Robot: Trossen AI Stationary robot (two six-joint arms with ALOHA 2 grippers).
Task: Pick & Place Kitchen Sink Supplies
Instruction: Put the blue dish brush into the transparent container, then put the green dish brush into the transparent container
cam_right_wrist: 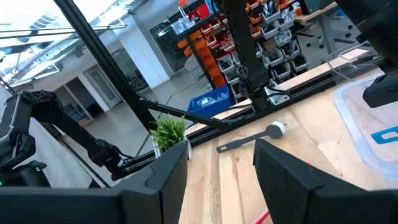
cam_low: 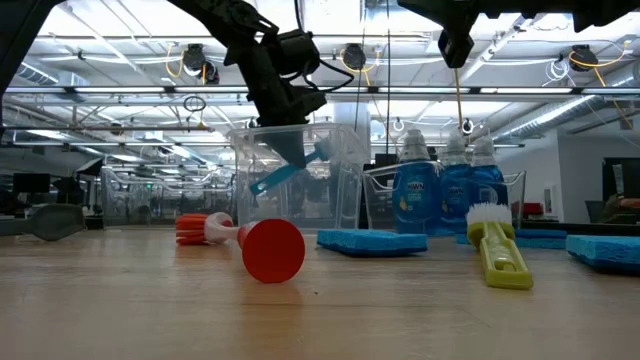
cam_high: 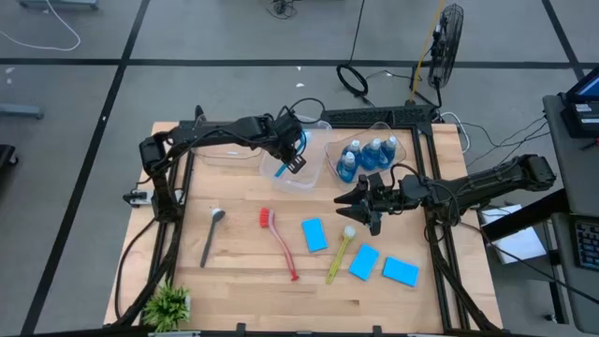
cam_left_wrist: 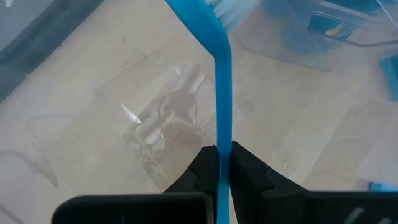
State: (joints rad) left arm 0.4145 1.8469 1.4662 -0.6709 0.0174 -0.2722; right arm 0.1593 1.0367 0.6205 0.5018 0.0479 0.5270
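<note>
My left gripper (cam_high: 292,161) hangs over a clear bin (cam_high: 318,124), shut on a blue brush (cam_left_wrist: 222,93), which slants inside the bin's walls (cam_low: 285,176). My right gripper (cam_high: 360,201) hovers open over the table's middle, with nothing between its fingers (cam_right_wrist: 221,168). Several bottles of blue liquid (cam_high: 370,154) stand upright in a second clear bin (cam_high: 329,150). A grey brush (cam_high: 212,234), a red brush (cam_high: 278,241) and a yellow brush (cam_high: 339,255) lie flat on the table. Three blue sponges (cam_high: 314,234), (cam_high: 363,262), (cam_high: 401,271) also lie flat. My left gripper pinches the blue brush's thin handle (cam_left_wrist: 222,163) between its two fingers, partway along it. The fingers slant down from above. The handle runs on from between them to the bristle head (cam_left_wrist: 231,6). The brush hangs tilted, clear of the bin's floor.
A small green plant (cam_high: 168,304) stands at the table's near left corner. Black frame rails (cam_high: 440,271) run along the left and right sides of the wooden top. Open tabletop lies between the grey brush and the plant.
</note>
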